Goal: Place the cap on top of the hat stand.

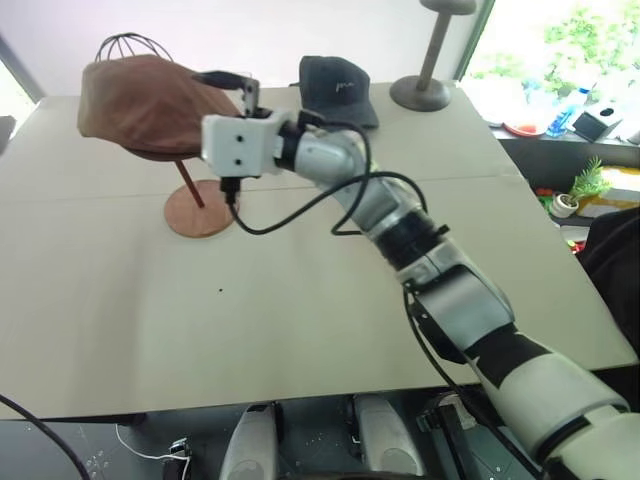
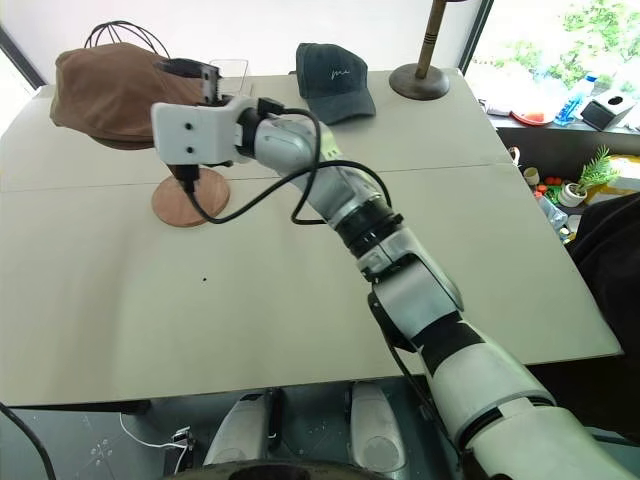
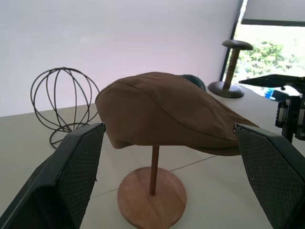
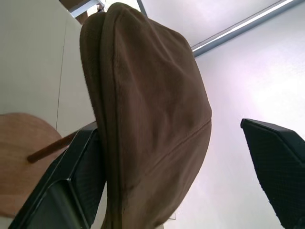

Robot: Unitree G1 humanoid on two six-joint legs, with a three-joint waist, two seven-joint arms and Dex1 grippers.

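Left wrist view: cap point(image 3: 167, 112) brown, panelled, sits on hat stand point(image 3: 152, 200), rod and round base plain | head views: right arm hides part of rod | right claw point(image 1: 232, 85) apart beside cap's right edge | left claw point(image 3: 176, 191) apart, nothing held | worktop point(image 1: 300, 300) beige

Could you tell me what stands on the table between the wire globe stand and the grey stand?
The head views show the brown cap on its wooden stand, then the navy cap; both sit between the wire globe stand and grey stand.
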